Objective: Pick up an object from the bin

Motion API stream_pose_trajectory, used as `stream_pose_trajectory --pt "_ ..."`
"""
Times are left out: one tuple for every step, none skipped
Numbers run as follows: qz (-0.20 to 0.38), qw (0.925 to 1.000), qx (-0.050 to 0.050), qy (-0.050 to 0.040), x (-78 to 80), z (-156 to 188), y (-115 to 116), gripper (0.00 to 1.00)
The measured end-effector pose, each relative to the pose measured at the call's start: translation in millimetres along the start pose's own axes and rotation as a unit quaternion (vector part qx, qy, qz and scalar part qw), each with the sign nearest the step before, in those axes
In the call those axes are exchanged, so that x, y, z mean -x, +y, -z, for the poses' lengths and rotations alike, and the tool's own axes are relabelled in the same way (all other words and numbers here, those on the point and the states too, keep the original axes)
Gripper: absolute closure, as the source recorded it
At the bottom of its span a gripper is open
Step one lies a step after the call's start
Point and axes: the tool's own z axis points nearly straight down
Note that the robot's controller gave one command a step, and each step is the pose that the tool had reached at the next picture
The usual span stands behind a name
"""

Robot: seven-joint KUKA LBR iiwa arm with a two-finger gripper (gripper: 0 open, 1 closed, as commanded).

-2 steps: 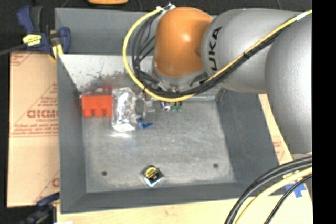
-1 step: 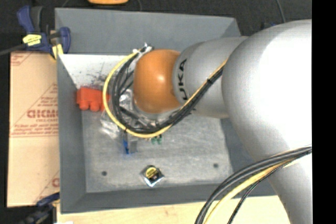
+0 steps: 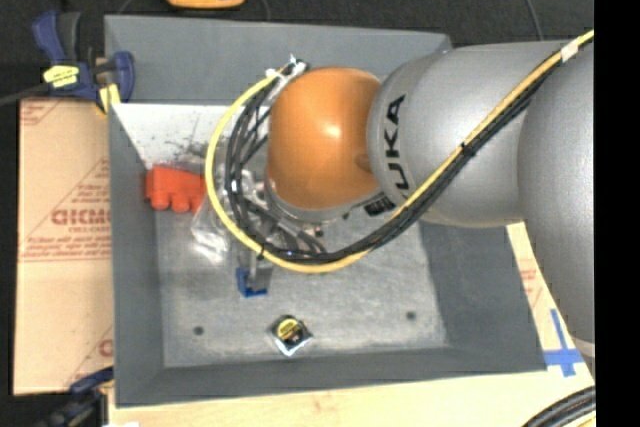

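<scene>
My gripper hangs below the orange wrist cover, low over the bin floor. I cannot tell whether it is open or closed. Small blue block just beside it, 6 o'clock. Crumpled clear plastic near, 9 o'clock. Yellow-black piece, 5 o'clock. Orange-red chunk farthest, 10 o'clock.

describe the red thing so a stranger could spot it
Start at the left wall of the grey bin. On the floor beside it lies a chunky orange-red block, the only red thing, bigger than the clear scrap and blue piece nearby.
</scene>
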Motion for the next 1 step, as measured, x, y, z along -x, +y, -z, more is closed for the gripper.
stream_pose_trajectory --pt "0.001 1.0000 -0.001 -0.0009 -17.2 94.5 -0.7 1.00"
